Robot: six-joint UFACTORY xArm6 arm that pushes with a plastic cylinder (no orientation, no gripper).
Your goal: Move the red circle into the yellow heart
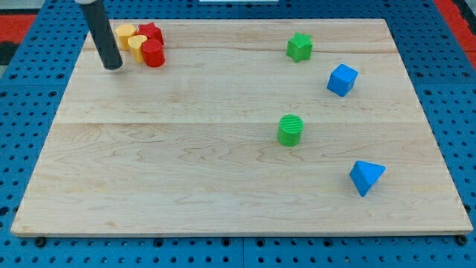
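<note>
The red circle stands near the view's top left, touching the yellow heart on its upper left. A second yellow block sits just left of the heart, and a red star sits behind the red circle. My tip rests on the board just left of this cluster, a short gap from the yellow heart and left of the red circle.
A green star and a blue cube-like block lie at the top right. A green circle stands right of centre. A blue triangle lies at the lower right. The wooden board ends at a blue pegboard surround.
</note>
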